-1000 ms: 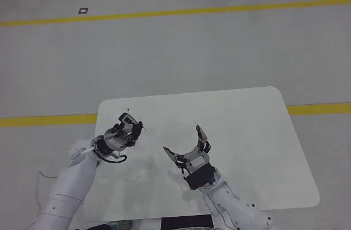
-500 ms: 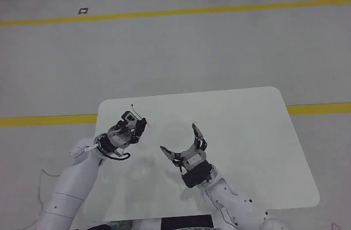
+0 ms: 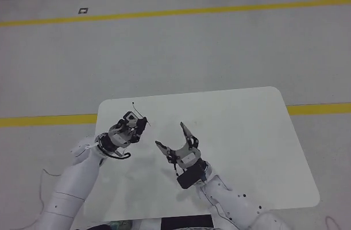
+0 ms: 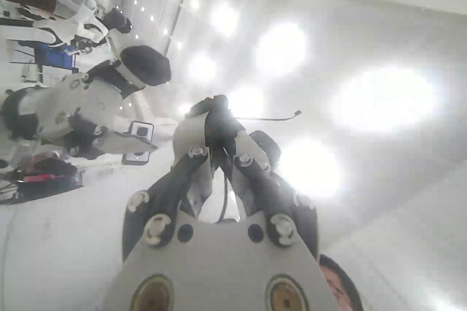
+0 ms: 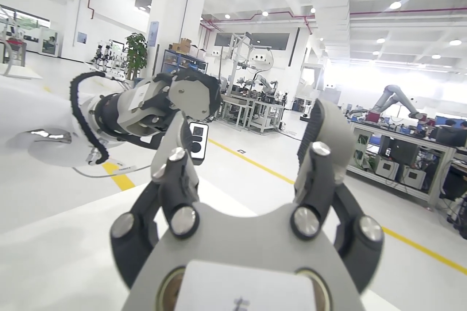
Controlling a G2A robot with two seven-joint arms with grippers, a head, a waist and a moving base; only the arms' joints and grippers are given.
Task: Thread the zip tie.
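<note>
Right hand has edged toward left hand pinching zip tie.

1. Up close, the left gripper has its two fingers pressed together, black pads meeting at the tips.
2. Pinched between those pads is the zip tie, a thin black strand.
3. One end sticks out sideways from the fingertips, nearly straight, ending in a small head in open air.
4. The other part of the strand pokes out a short way on the opposite side of the fingertips.
5. Farther off sits the right gripper, fingers spread wide and nothing between them.
6. The two grippers are near each other but apart.
7. Behind it all, bright ceiling lights glare.
</note>
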